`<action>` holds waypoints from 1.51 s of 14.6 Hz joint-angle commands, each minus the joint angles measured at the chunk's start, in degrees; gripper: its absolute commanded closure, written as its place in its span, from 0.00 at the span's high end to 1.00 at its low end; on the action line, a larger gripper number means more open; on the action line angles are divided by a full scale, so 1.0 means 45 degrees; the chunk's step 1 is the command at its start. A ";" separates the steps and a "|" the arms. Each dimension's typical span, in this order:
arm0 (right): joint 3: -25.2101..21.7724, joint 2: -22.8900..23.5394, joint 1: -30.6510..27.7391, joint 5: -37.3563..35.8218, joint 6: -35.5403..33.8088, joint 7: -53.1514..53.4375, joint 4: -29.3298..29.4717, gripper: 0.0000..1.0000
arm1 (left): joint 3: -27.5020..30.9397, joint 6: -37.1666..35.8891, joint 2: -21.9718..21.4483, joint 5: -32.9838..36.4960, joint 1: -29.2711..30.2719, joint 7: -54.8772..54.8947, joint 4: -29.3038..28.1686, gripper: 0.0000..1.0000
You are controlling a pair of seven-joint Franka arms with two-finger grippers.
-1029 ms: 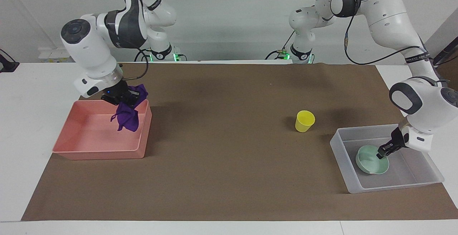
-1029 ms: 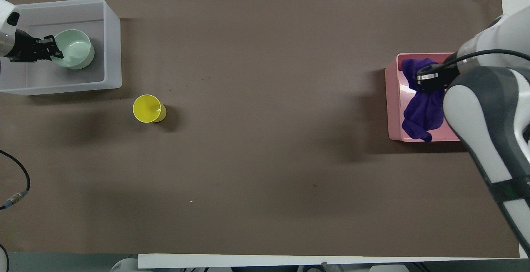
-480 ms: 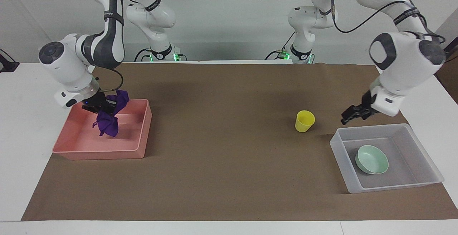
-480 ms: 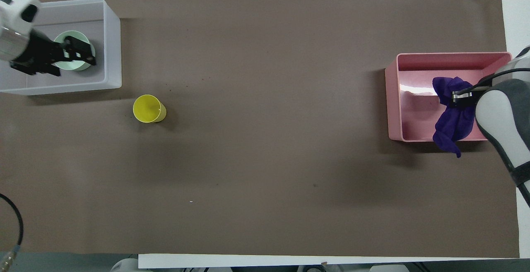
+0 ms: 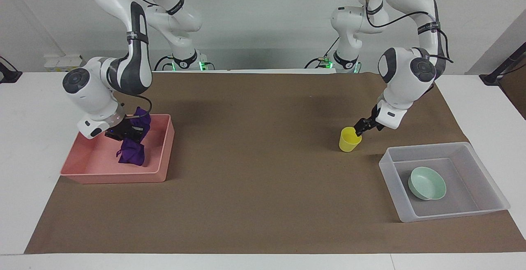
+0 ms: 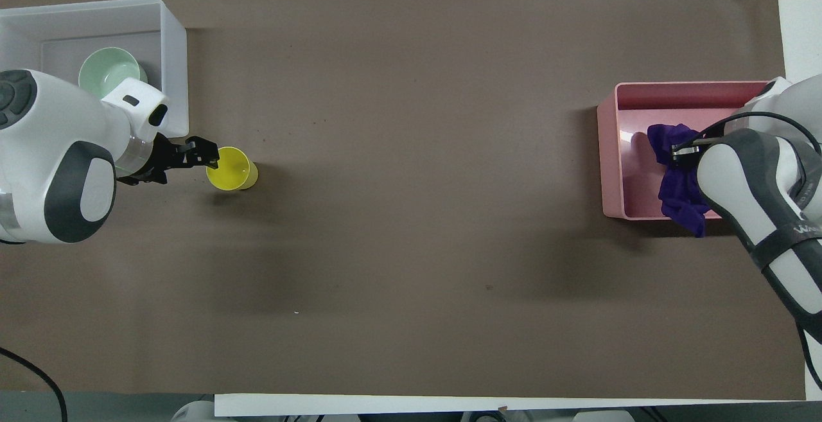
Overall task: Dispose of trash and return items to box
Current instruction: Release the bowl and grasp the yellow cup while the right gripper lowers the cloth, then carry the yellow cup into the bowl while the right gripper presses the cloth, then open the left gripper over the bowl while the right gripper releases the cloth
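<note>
The purple rag hangs from my right gripper, which is starting to open, low inside the pink tray. In the overhead view the rag and right gripper are over the tray. The yellow cup stands upright on the mat, beside the clear tub and nearer to the robots. My left gripper is open at the cup's rim, on its tub side. The mint-green bowl lies in the tub.
A brown mat covers most of the white table. The pink tray is at the right arm's end and the clear tub at the left arm's end. The left arm's body hides part of the tub in the overhead view.
The left gripper let go of the bowl, rose out of the tub and moved to the cup's rim. The right gripper lowered the rag into the tray.
</note>
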 commanded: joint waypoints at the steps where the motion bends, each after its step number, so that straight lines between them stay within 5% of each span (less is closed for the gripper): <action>1: 0.0081 -0.0075 -0.0025 -0.0033 -0.0025 -0.0213 0.0144 0.75 | 0.0081 0.0769 -0.0599 0.0201 -0.0484 -0.0712 -0.1100 1.00; 2: 0.0120 -0.0075 -0.0006 -0.0033 -0.0123 -0.0251 0.0319 0.87 | 0.0081 0.0790 -0.0599 0.0201 -0.0524 -0.0772 -0.1237 1.00; 3: 0.0178 -0.0172 -0.0006 -0.0033 -0.0182 -0.0271 0.0379 0.95 | 0.0081 0.0925 -0.0599 0.0201 -0.0544 -0.0870 -0.1431 0.84; 4: 0.0198 -0.0308 -0.0006 -0.0033 -0.0434 -0.0291 0.0457 0.98 | 0.0081 0.1159 -0.0618 0.0201 -0.0582 -0.1141 -0.1569 0.18; 5: 0.0295 -0.0522 0.0226 0.0044 -0.0784 -0.0291 0.0612 0.99 | 0.0081 0.1316 -0.0619 0.0201 -0.0660 -0.1125 -0.1570 0.02; 10: 0.0315 -0.0759 0.1554 0.0414 -0.2970 0.0428 0.2134 0.99 | 0.0081 0.2081 -0.0075 0.0201 -0.0525 -0.1203 -0.0580 0.00; 17: 0.0316 -0.1129 0.2377 0.0768 -0.6271 0.1487 0.4477 0.99 | 0.0218 -0.1787 0.1506 0.0201 0.1600 -0.0482 0.5454 0.00; 22: 0.0238 -0.1616 0.2299 0.0573 -0.8285 0.1506 0.5554 0.99 | 0.0218 0.0357 0.3167 0.0221 0.3731 -0.0441 0.6144 0.00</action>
